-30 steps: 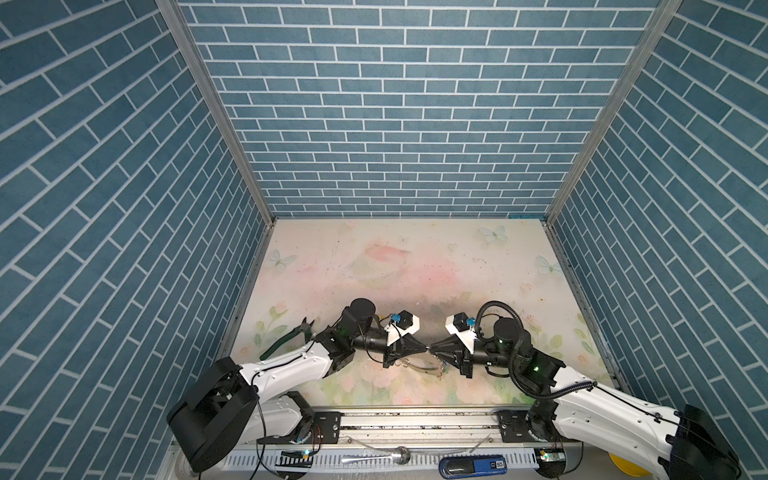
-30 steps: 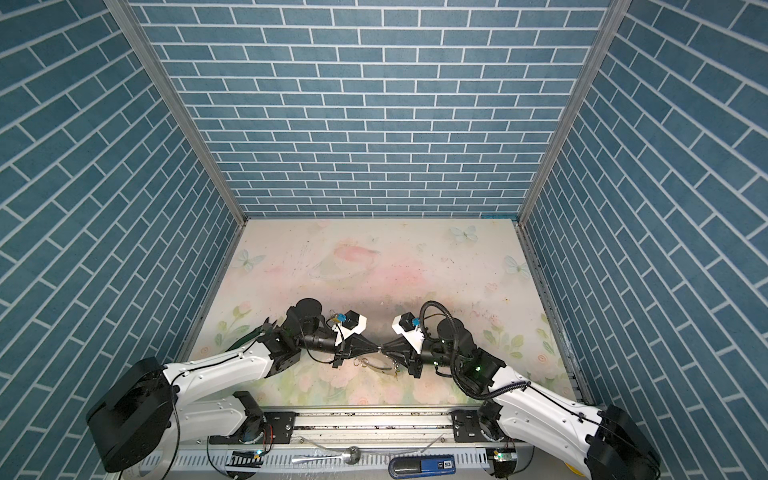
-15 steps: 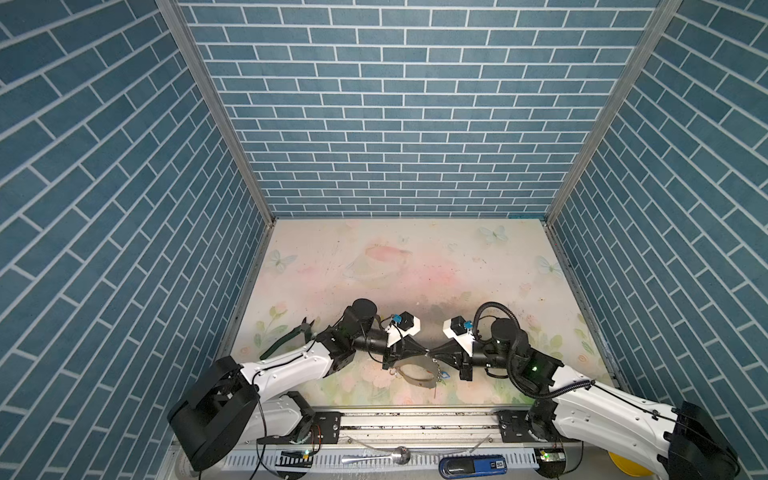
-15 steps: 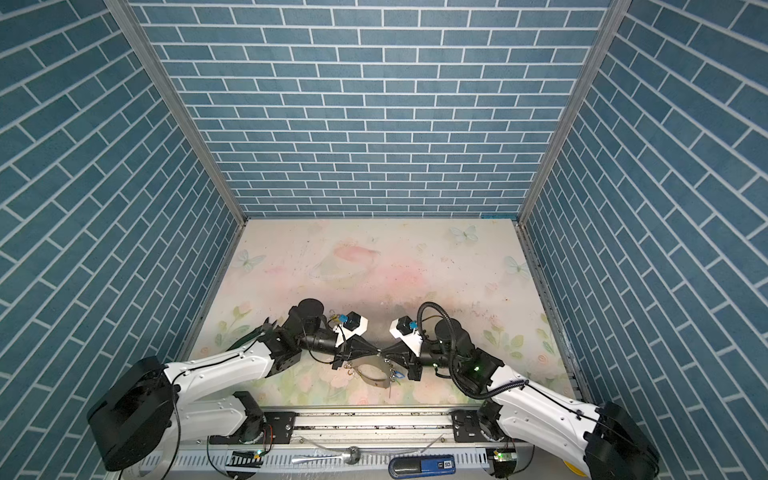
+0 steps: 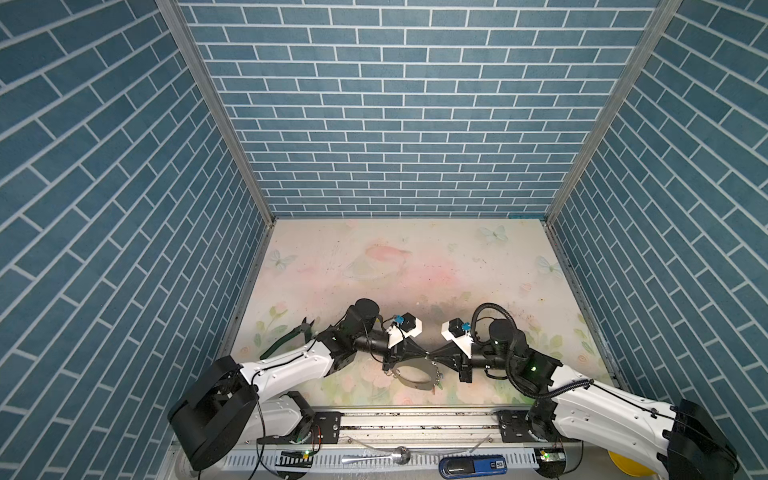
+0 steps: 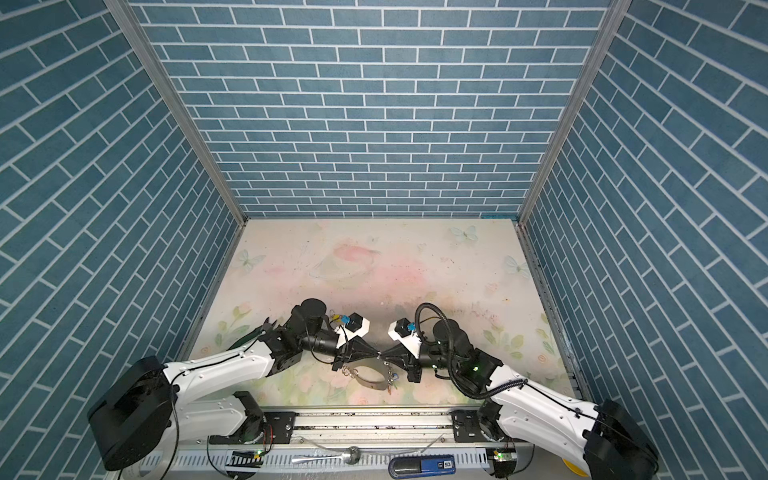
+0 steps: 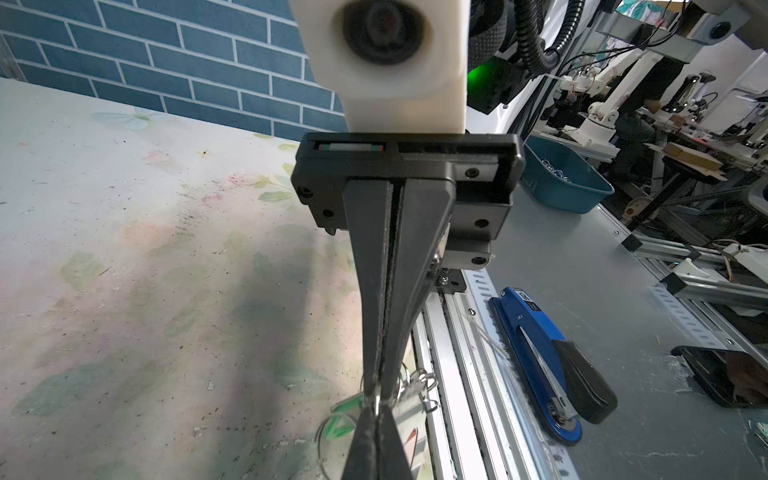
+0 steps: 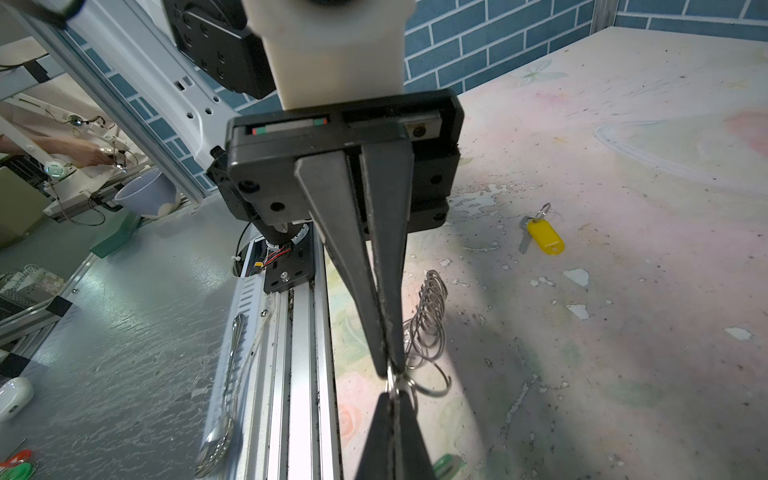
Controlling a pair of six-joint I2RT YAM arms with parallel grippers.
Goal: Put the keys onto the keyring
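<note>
One table (image 5: 415, 266): keyring (image 5: 411, 380) held near front edge, mid. L gripper (image 7: 376, 409) & R gripper (image 8: 392, 395) meet tip-to-tip, both clamped on its small rings (image 8: 428, 316). Loose yellow-tag key (image 8: 540, 235) lies apart on table, so threading prob. unfinished.

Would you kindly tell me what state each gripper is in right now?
Left gripper: closed, pinching a small silver metal ring.
Right gripper: closed on the same ring's other side.
</note>
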